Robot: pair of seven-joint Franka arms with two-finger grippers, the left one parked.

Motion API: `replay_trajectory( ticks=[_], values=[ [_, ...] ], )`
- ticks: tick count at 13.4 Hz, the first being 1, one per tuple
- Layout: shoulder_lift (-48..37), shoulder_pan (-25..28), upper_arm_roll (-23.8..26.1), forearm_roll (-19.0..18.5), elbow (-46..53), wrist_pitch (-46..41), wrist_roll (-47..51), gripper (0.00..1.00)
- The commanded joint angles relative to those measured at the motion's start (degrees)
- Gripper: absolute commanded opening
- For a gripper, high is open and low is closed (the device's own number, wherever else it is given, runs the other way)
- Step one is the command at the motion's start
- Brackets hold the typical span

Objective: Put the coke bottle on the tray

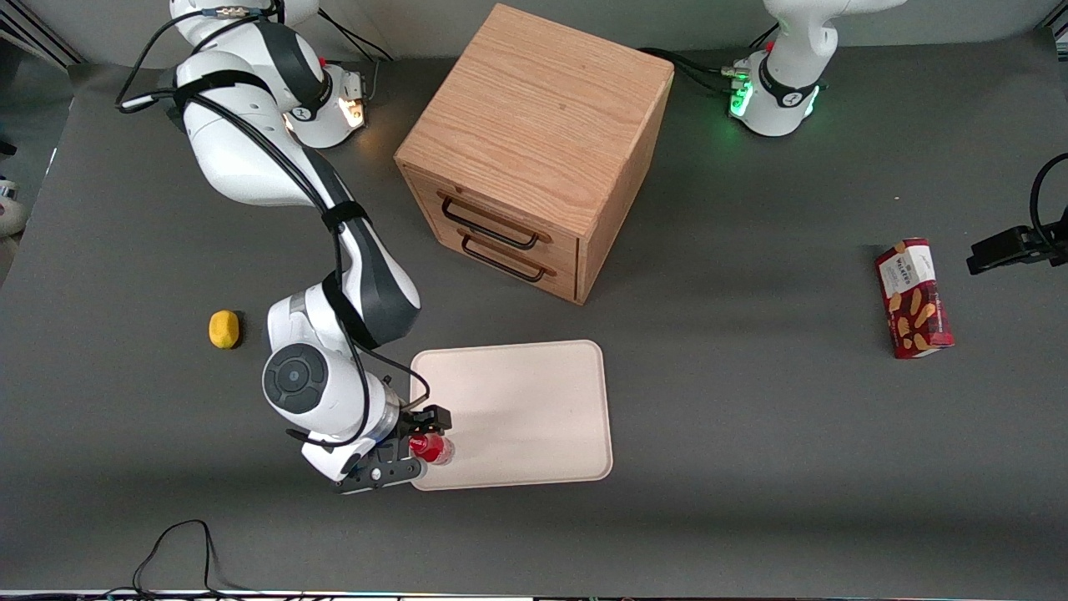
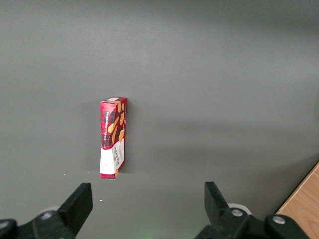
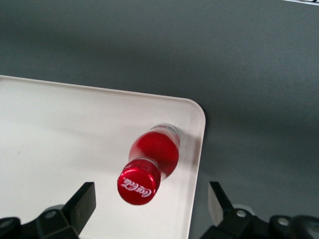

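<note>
Now the coke bottle (image 3: 152,163) stands upright on the tray (image 1: 534,392), cap up and long axis vertical, in the corner nearest the front camera at the working arm's end. Directly above it, the gripper (image 3: 152,201) hangs with fingers spread wide, touching nothing.

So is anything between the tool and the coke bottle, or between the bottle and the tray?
Nothing visible. The coke bottle already stands on the tray, near its corner closest to the front camera. The tool is open directly above it, its fingers apart on either side of the cap.
</note>
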Motion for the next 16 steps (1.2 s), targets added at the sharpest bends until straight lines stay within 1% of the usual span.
replay_trajectory(
  ticks=[1, 4, 7, 9, 11, 14, 16],
  values=[
    [-10.97, -0.51, -0.4, -0.48, -12.62, 0.24, 1.76, 1.0],
    [-27.39, -2.53, -2.07, -0.13, -31.67, 0.33, 1.76, 1.0],
    [-46.72, -6.91, -2.78, 0.05, -52.07, 0.68, 1.76, 1.0],
    [-56.85, -9.12, -3.56, 0.57, -61.23, 0.94, 1.58, 1.0],
    [-62.41, -9.13, -5.15, 1.19, -64.51, -0.98, 1.06, 1.0],
    [-64.62, -9.3, -6.81, 1.1, -61.9, -8.27, -0.78, 1.0],
    [-64.54, -9.39, -8.74, 0.58, -59.61, -10.65, -3.95, 1.0]
  ],
)
